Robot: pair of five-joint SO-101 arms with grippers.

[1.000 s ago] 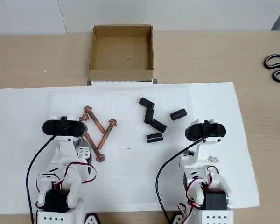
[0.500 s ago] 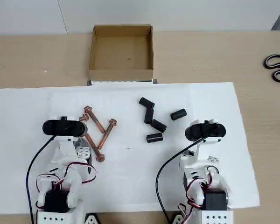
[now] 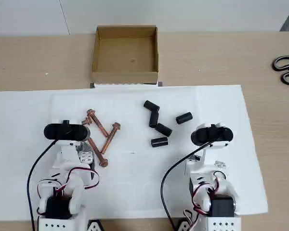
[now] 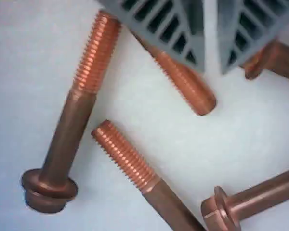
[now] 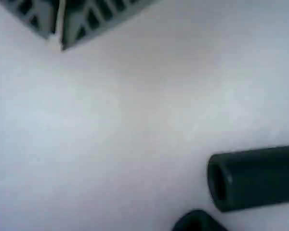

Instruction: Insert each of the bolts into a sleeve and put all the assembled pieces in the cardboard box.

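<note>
Several copper bolts [image 3: 103, 137] lie crossed on the white paper, left of centre. My left arm [image 3: 67, 131] sits right over their near ends. In the left wrist view my left gripper [image 4: 212, 70] hangs low with its grey fingers shut on nothing; one bolt [image 4: 188, 84] runs under a finger, and others [image 4: 72, 130] [image 4: 135, 166] lie beside it. Several black sleeves [image 3: 159, 122] are scattered at the paper's middle. My right arm [image 3: 211, 134] stands just right of them. My right gripper [image 5: 58, 43] is shut and empty over bare paper, a sleeve [image 5: 255, 178] lying apart from it.
The open cardboard box [image 3: 125, 72] stands beyond the paper's far edge, behind the bolts and sleeves. Scissors [image 3: 286, 70] lie on the wooden table at the far right. White paper [image 3: 33, 110] covers most of the work area.
</note>
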